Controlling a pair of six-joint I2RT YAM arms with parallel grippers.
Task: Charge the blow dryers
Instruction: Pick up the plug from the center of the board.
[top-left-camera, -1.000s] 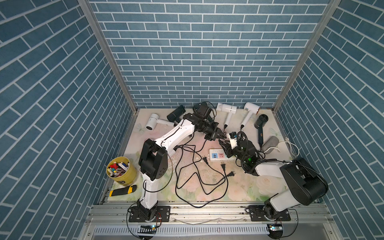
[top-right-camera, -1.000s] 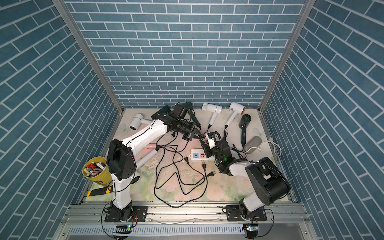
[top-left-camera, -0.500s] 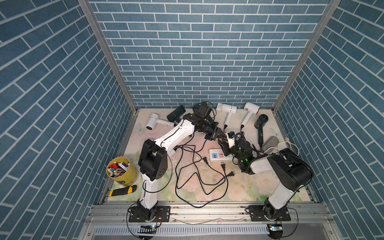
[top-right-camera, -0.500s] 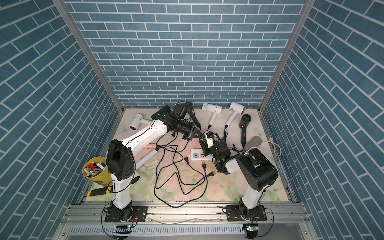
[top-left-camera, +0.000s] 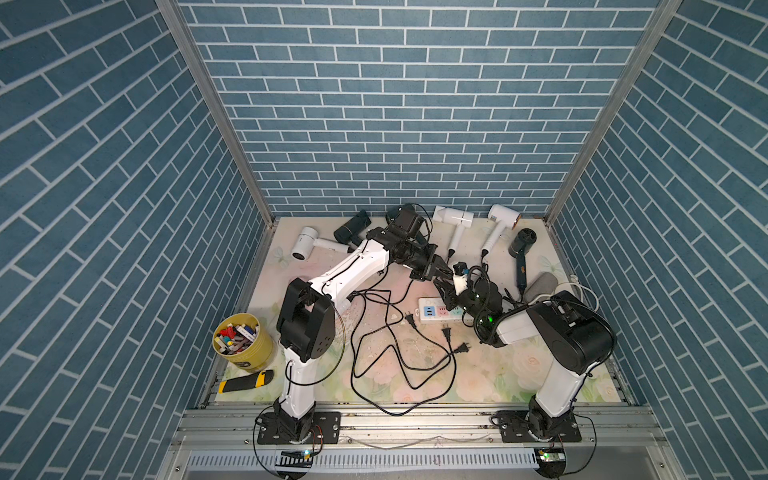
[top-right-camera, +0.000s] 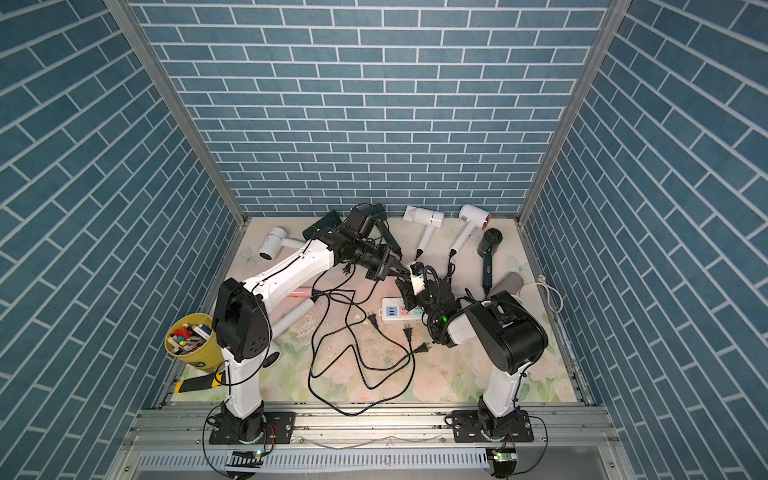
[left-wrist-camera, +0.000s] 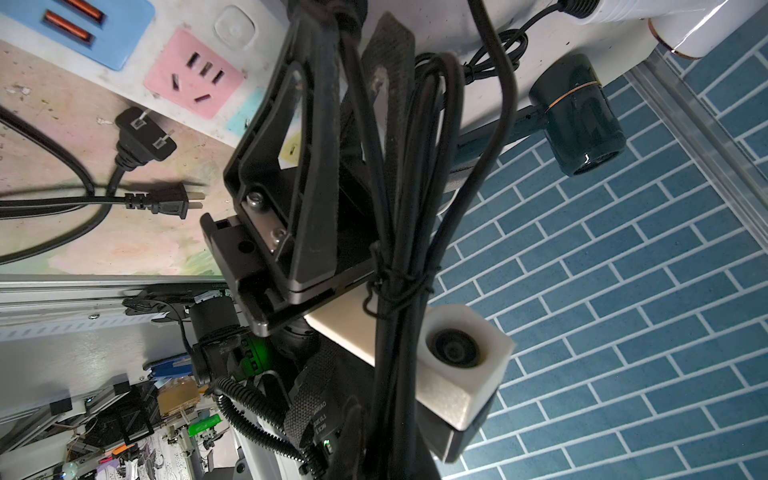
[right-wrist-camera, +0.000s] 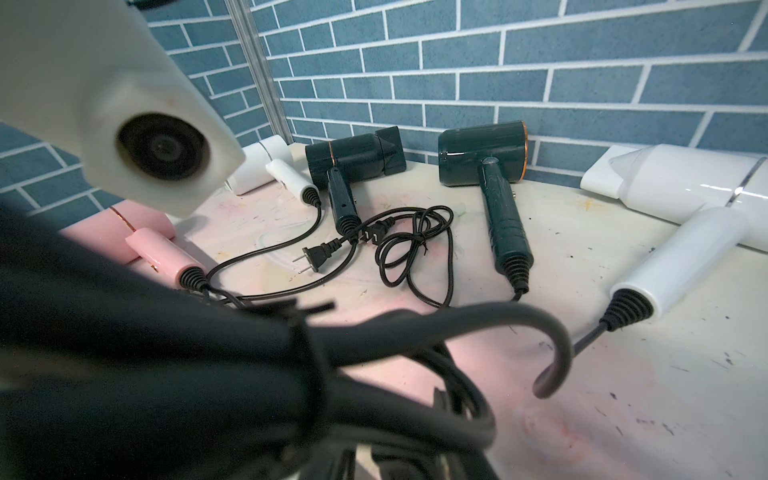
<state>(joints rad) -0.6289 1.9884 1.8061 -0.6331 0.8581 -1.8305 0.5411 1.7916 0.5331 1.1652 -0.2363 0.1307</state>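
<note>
I am reaching both arms to the middle of a flowered mat (top-left-camera: 498, 374), inside a booth of blue brick walls. My left gripper (top-left-camera: 442, 271) is pinched tight on a tied black cord bundle (left-wrist-camera: 399, 249), holding it in the air close to the strip (top-left-camera: 428, 312). My right gripper (top-left-camera: 445, 291) is facing it from the opposite side. Its fingers (left-wrist-camera: 322, 187) are standing narrow with strands of the bundle running between them, but I cannot tell whether they are gripping. The two grippers are almost touching.

The dryers (top-left-camera: 455, 218) are lying on the mat in a row along the back wall, some white and some dark, with a dark dryer (left-wrist-camera: 577, 120) at the right end. A pink dryer (right-wrist-camera: 143, 232) is lying nearer, by my left arm. I cannot tell which dryer the bundle belongs to.

Three plugs (top-left-camera: 446, 332) are lying loose on the mat just in front of the strip, their cords looping toward my bases. A grey cylinder (top-left-camera: 540, 286) is resting to the right of the strip. A yellow cup (top-left-camera: 249, 357) of pens and a yellow-and-black tool (top-left-camera: 245, 380) are sitting at the mat's left edge.
</note>
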